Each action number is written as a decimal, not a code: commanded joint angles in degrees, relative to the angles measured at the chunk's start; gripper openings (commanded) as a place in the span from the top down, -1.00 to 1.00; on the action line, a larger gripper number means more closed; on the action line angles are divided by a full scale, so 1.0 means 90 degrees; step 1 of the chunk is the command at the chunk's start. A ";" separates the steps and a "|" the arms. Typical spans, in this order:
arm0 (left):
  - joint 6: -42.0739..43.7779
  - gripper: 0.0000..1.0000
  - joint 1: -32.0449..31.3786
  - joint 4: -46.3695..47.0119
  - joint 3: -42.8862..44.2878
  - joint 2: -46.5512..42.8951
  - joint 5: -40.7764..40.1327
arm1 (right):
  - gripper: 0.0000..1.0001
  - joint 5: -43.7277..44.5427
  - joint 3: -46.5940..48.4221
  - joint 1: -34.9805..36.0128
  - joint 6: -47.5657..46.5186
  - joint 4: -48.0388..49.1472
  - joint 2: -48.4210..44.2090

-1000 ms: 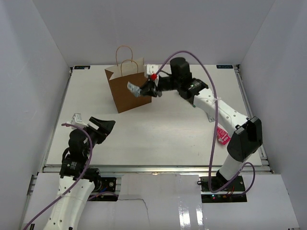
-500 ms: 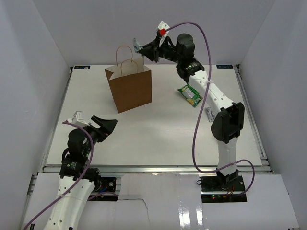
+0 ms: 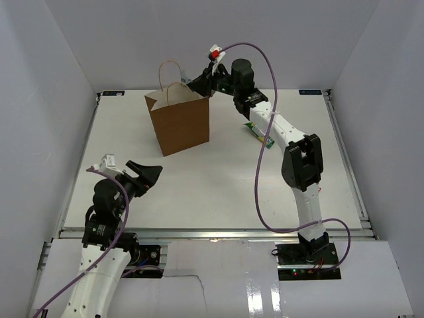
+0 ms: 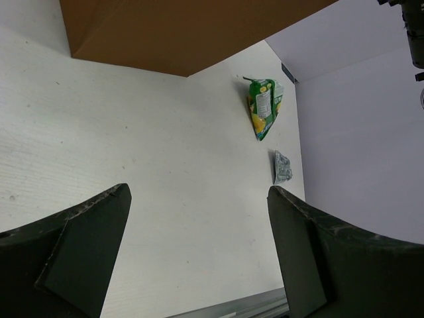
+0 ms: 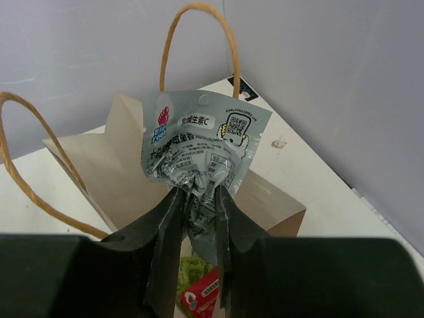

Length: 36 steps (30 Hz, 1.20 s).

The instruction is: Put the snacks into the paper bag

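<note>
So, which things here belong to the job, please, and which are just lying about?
Job: upright brown kraft paper bag; silver-grey foil packet in right gripper; green-and-white foil packet; loose small silver foil packet.
Other: purple cables; white table.

Robot lab test cell: plain white panel walls (image 3: 46,99) box in a white desk (image 3: 218,179), aluminium frame rail (image 3: 199,232) along the near edge, white-and-black left arm (image 3: 106,218) and right arm (image 3: 301,165) bolted there.

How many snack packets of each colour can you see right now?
Silver-grey packets: 2, a held silver packet in the right gripper and a loose silver packet on the table
Green-and-white packet: 1
Light green packet, in the paper bag: 1
Red packet, in the bag: 1
Total: 5 showing
</note>
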 commanded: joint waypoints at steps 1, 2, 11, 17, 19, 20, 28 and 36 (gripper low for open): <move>0.0116 -0.89 -0.0009 0.0133 0.0115 0.0117 0.0123 | 0.71 -0.0147 -0.0258 0.0061 0.0012 0.0345 -0.0459; 0.0116 -0.89 -0.0009 0.0163 0.0105 0.0146 0.0142 | 0.57 -0.0166 -0.0336 0.0051 -0.0017 0.0326 -0.0508; 0.0145 -0.89 -0.0009 0.0368 0.0085 0.0244 0.0357 | -0.10 -0.0147 -0.0532 0.0022 -0.0164 0.0228 -0.0811; 0.0203 -0.89 -0.0019 0.0689 0.0007 0.0283 0.0688 | -0.16 0.0077 -0.0609 -0.0183 -0.0047 -0.0064 -0.1162; 0.0233 -0.89 -0.0009 0.0768 0.0017 0.0341 0.0796 | -0.17 0.0078 -0.0766 -0.0271 -0.0037 -0.0143 -0.1415; 0.0252 -0.89 -0.0009 0.0807 0.0027 0.0390 0.0836 | -0.17 0.0078 -0.0834 -0.0407 -0.0037 -0.0288 -0.1523; 0.0486 -0.89 -0.0019 0.1373 -0.0002 0.1024 0.1625 | -0.29 -0.0381 -0.2442 -0.1647 -0.1234 -0.2913 -0.2830; 0.0438 -0.89 -0.0009 0.2018 -0.0129 0.1845 0.2222 | -0.52 0.1041 -0.4300 -0.3580 -0.2410 -0.4908 -0.3555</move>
